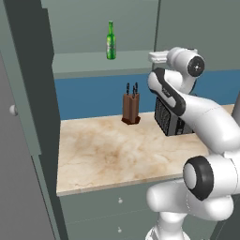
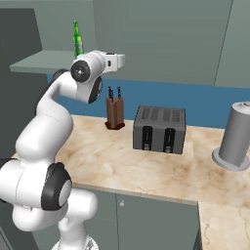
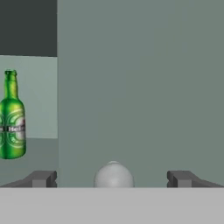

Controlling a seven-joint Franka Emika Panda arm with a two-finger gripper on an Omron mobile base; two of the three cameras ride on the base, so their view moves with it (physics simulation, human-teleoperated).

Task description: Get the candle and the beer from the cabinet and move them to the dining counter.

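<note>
Beer (image 1: 110, 41): green bottle, upright, long axis vertical, neck up. Stands on the shelf (image 1: 93, 61) of the open cabinet (image 1: 79, 28), above the surface (image 1: 112, 154). Label faces the hand view, where the bottle sits at the left edge.

Tool (image 3: 113, 178): fingers (image 3: 41, 178) spread wide apart, holding nothing. A round pale knob (image 3: 113, 175) lies between them, low, against a closed grey-green door (image 3: 140, 87). The beer is well off to the tool's left, past the door's edge.

Surface items: brown knife block (image 1: 131, 108), upright, near the blue back wall.

Left base view adds: the open cabinet door (image 1: 18, 154) with a small knob at left, and the drawers (image 1: 108, 211) below.

Right base view adds: the full toaster (image 2: 159, 129) just beside the knife block, and a grey cylinder (image 2: 235, 135) on a round base at far right.
</note>
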